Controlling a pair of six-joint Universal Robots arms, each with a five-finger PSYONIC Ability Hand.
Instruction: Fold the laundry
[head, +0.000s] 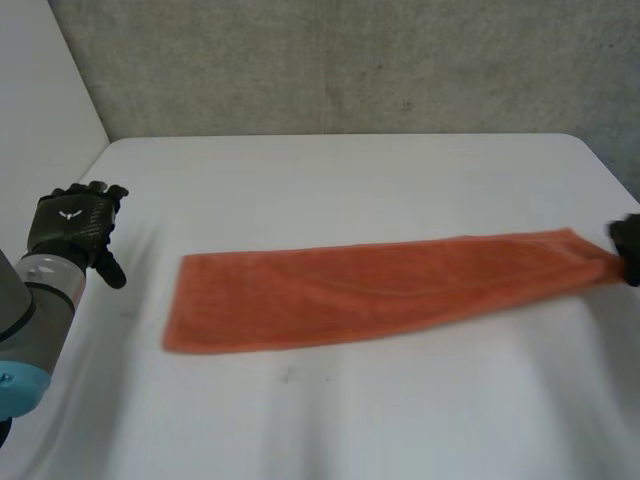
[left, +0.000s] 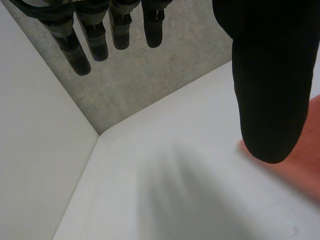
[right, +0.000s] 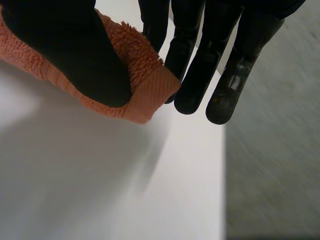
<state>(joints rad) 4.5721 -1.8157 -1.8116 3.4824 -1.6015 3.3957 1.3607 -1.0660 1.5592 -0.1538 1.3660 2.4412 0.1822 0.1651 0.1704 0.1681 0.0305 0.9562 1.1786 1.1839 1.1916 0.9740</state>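
The orange towel (head: 370, 290) lies flat as a long folded strip across the middle of the white table (head: 350, 180). Its long axis runs from the robot's left to its right, slanting a little so that the right end sits farther toward the grey back wall (head: 350, 60) than the left end. The left end is broad and square-cut; the right end narrows to a point.

That point is in the right hand (head: 627, 250), at the table's right edge. In the right wrist view the thumb presses a hemmed corner of the towel against the fingers (right: 192, 85) in a pinch, and the table's edge runs just beside the fingertips.

The left hand (head: 75, 225) hovers near the table's left side, well apart from the towel's left end. Its fingers are relaxed and nearly straight, with nothing in them; in the left wrist view the towel's orange shows past the thumb.

Bare tabletop spreads on both long sides of the strip — toward the back wall and toward the robot.
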